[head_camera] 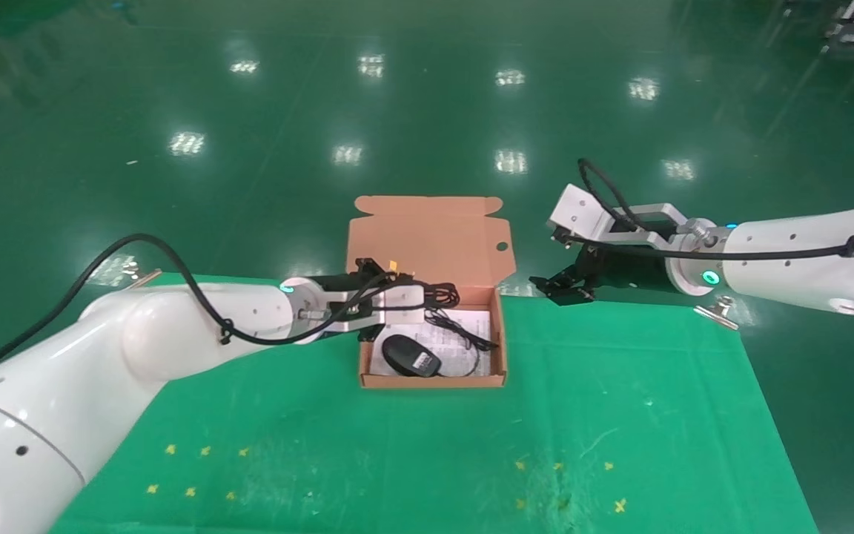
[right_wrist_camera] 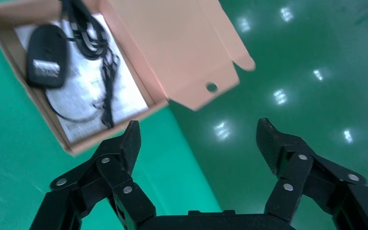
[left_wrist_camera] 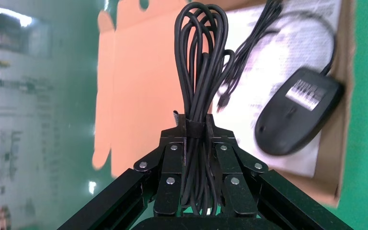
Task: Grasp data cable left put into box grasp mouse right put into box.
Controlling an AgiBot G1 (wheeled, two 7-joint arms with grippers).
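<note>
Left gripper (left_wrist_camera: 195, 143) is clamped tight on the data cable (left_wrist_camera: 199, 72), fingers squeezing the bundle right at its strap. In the head view that arm reaches across from the lower left, wrist level, gripper (head_camera: 368, 278) sitting over the box's (head_camera: 434, 380) back-left corner near frame centre. Only the left wrist view shows the grip itself, with the cable loops fanning out toward the open lid. The mouse (head_camera: 412, 356) is already lying in the box on the white sheet, label up, its cord (head_camera: 464, 337) curled beside it. Right gripper (right_wrist_camera: 199, 143) hangs wide open and holding nothing, off the box's right side, by the green mat's (head_camera: 620, 386) far edge.
</note>
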